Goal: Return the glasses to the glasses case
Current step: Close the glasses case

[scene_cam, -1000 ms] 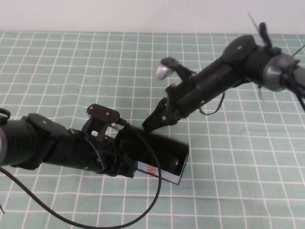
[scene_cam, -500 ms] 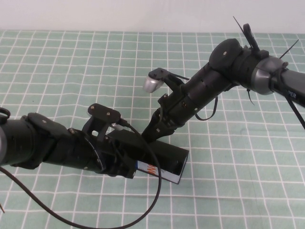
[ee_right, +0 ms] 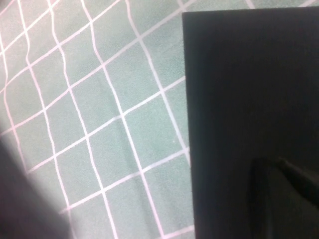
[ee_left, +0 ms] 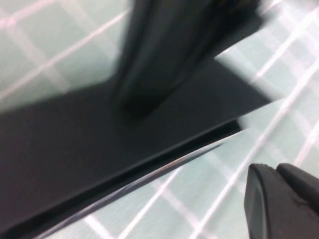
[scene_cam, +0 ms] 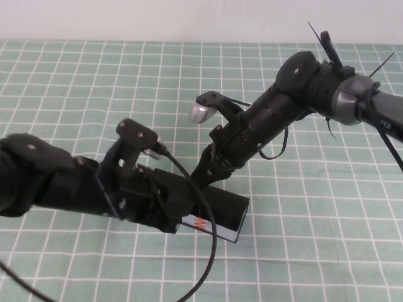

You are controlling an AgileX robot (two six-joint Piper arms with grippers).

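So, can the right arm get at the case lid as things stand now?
Probably yes. The right gripper, shut, is already at the far edge of the case, and nothing stands between them. The left gripper is at the case's left end, off to the side of that path.

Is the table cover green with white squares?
Yes, the table cover is green with white grid lines, under the left gripper, right gripper and glasses case.

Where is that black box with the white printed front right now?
In the high view, the black hinged glasses case lies on the green checked mat near the front centre, between the left gripper and right gripper.
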